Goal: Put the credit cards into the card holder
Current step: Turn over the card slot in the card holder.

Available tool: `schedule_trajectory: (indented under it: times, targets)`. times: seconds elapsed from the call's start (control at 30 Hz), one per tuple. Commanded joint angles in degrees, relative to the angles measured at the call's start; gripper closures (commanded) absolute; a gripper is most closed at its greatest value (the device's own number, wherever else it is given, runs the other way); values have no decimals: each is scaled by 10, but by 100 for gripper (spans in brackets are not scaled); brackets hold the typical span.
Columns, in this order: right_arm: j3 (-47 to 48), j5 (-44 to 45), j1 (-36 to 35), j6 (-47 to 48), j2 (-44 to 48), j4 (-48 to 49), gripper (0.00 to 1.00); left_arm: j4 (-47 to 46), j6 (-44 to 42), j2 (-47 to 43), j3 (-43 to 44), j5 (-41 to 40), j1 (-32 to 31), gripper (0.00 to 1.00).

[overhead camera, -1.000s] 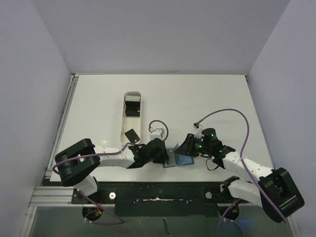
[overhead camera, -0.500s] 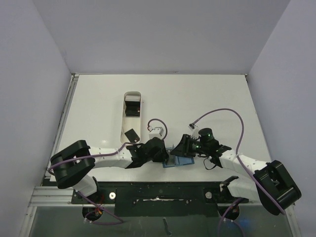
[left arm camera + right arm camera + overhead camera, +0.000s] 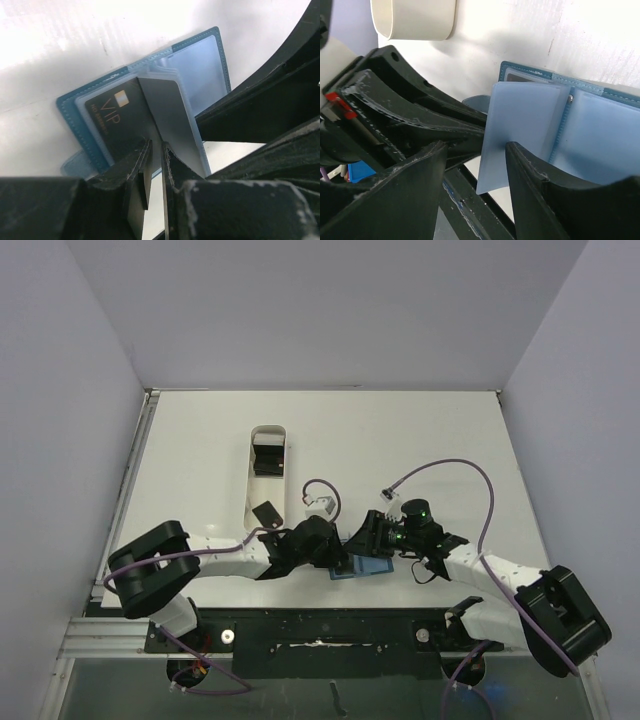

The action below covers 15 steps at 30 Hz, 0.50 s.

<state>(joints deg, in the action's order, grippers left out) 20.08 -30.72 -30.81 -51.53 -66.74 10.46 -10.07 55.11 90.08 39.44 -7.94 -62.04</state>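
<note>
The card holder (image 3: pixel 372 567) lies open on the table (image 3: pixel 420 440), by its near edge. The left hand (image 3: pixel 338 558) sits just left of the holder and the right hand (image 3: pixel 363 537) just behind it. One credit card (image 3: pixel 111 119) lies flat on the holder's panel nearer the left hand. A tilted card (image 3: pixel 172 127) stands over the fold, its near end beside that hand's fingers (image 3: pixel 140 165). A sleeve leaf (image 3: pixel 520 132) rises from the fold, seemingly between the right hand's fingers. Behind and left of the holder lies the tray (image 3: pixel 252 490), with a far card (image 3: pixel 268 458) and a near card (image 3: pixel 266 512) in it.

The card holder (image 3: pixel 67 107) is teal-blue with pale blue sleeves (image 3: pixel 205 65); the black credit card (image 3: pixel 120 125) carries gold VIP lettering; the tray (image 3: pixel 249 490) is white.
</note>
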Motion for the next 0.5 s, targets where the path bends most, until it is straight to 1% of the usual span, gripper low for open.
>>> schedule_trajectory:
  times: [0.0, 0.17, 0.27, 0.47]
  targets:
    - [5, -5, -2, -1, 18, 27, 49, -84, 7, 28, 14, 47, 3, 88]
    - [-1, -1, -1, -2, 31, 26, 48, -97, 9, 37, 20, 51, 4, 88]
    - [-3, -5, -1, -5, 29, 33, 45, -112, 16, 36, 12, 50, 8, 88]
    - [-6, -9, -1, -12, 25, 49, 42, -182, 38, 47, -16, 59, 12, 88]
